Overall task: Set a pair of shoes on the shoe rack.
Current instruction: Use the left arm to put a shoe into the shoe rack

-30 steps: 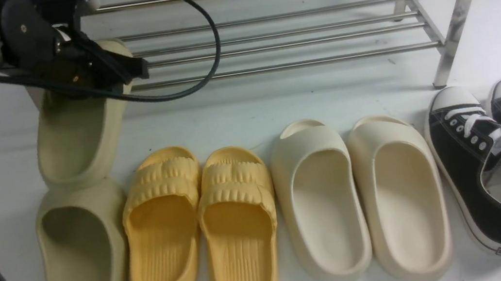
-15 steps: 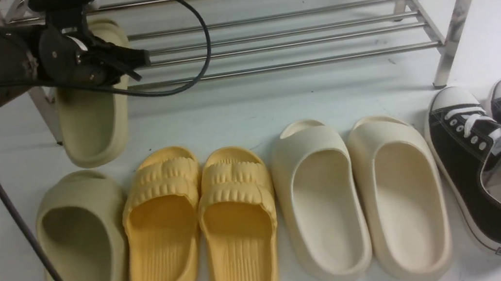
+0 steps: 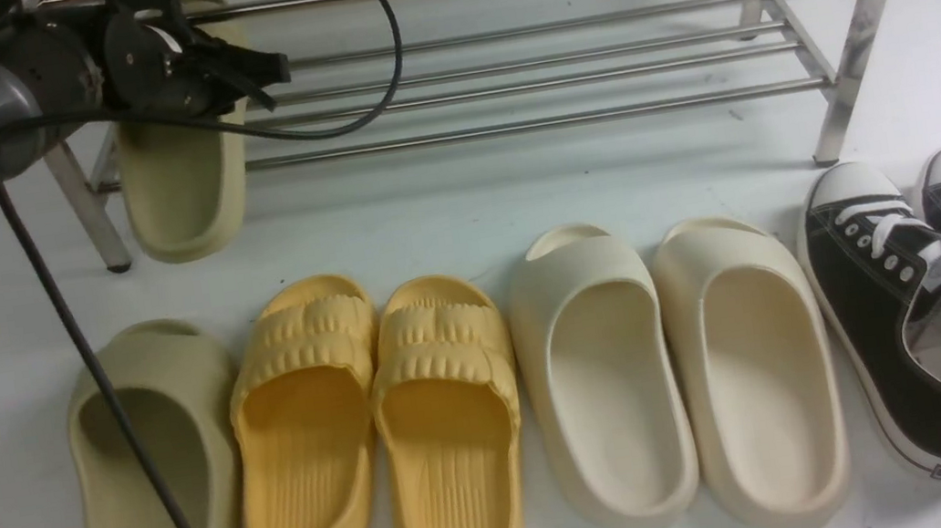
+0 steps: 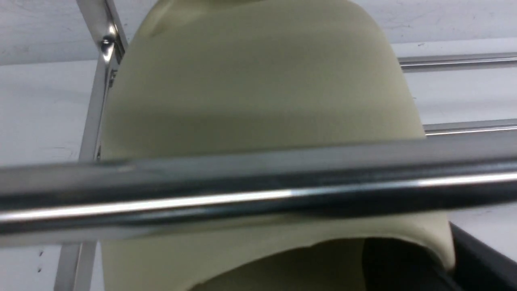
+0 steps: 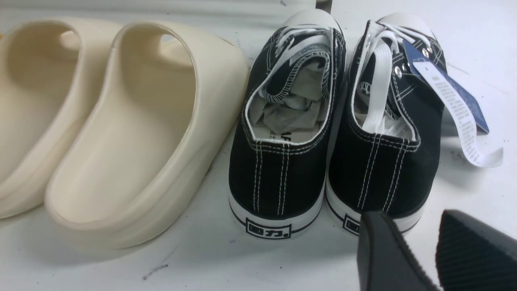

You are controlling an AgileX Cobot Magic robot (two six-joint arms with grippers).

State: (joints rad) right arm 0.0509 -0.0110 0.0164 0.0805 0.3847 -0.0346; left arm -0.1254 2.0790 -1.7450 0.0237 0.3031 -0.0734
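Note:
One olive-khaki slipper (image 3: 183,185) hangs from my left gripper (image 3: 246,73), toe up and heel down, at the left end of the steel shoe rack (image 3: 810,60). In the left wrist view the slipper (image 4: 258,93) fills the picture and a rack rod (image 4: 258,190) crosses in front of it. The left gripper (image 4: 440,258) is shut on the side of the slipper's upper band. The second olive slipper (image 3: 157,492) lies on the floor at front left. My right gripper (image 5: 424,250) is open and empty, low behind the heels of black sneakers.
On the floor in a row stand yellow ribbed slides (image 3: 382,424), cream-white slides (image 3: 679,373) and black sneakers (image 3: 928,310). The sneakers (image 5: 282,133) and cream slides (image 5: 133,133) also show in the right wrist view. A black cable (image 3: 391,26) loops from the left arm.
My left arm has carried the olive slipper away from the floor row, towards the rack's left end. Everything on the floor has stayed put.

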